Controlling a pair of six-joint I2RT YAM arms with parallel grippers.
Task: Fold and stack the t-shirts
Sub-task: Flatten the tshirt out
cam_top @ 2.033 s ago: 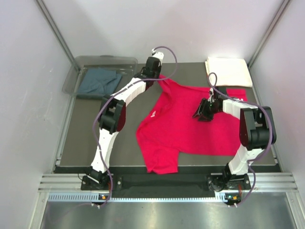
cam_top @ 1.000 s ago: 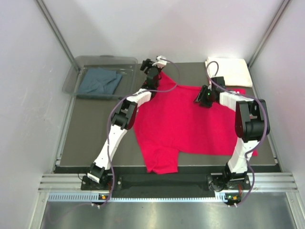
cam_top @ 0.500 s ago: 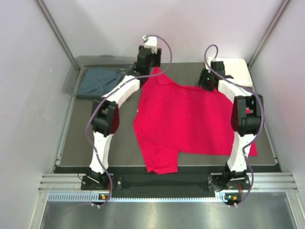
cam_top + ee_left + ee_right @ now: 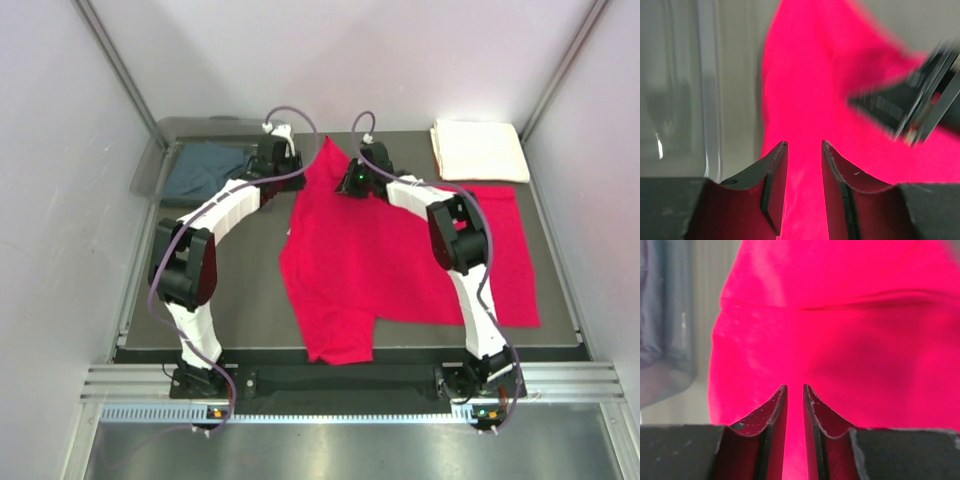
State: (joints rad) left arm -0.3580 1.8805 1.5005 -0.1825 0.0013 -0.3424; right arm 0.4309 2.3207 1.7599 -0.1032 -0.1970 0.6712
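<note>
Looking from above, the red shirt (image 4: 400, 260) lies spread on the table (image 4: 200, 290). The left gripper (image 4: 272, 160) sits beside its far left edge, and the right gripper (image 4: 352, 180) is on the cloth near that corner.

From the left wrist, the jaws stand parted, with red cloth between and beyond them (clear bin (image 4: 707, 100) to their left).

From the right wrist, the jaws are nearly together over red cloth; whether they pinch it cannot be told.
</note>
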